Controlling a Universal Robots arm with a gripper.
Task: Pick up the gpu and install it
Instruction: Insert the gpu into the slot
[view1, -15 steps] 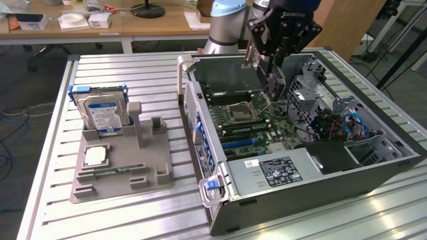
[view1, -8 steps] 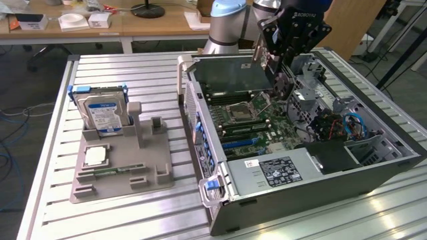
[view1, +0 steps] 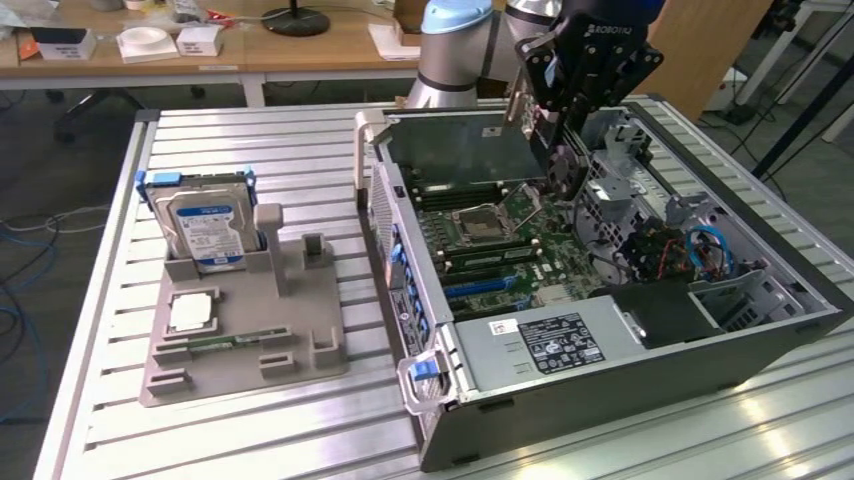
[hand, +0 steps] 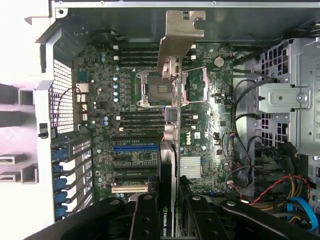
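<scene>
My gripper (view1: 551, 148) is shut on the gpu (view1: 461, 148), a thin dark card held on edge above the open computer case (view1: 641, 385). The card hangs over the motherboard (view1: 514, 245), clear of it. A pale metal strip (view1: 363, 150) on the card's end points toward the exterior view's left. In the wrist view the gpu (hand: 172, 150) appears edge-on, running from between my black fingers (hand: 145, 220) out to its grey bracket (hand: 180, 35). Below it lie the CPU socket (hand: 150, 90) and a blue slot (hand: 135, 148).
A grey fixture (view1: 240, 350) on the slatted table holds an upright silver hard drive (view1: 207, 228), a small square chip (view1: 191, 312) and a memory stick (view1: 220, 342). Inside the case are a power supply (view1: 561, 340), a drive cage (hand: 282, 100) and loose cables (hand: 280, 185).
</scene>
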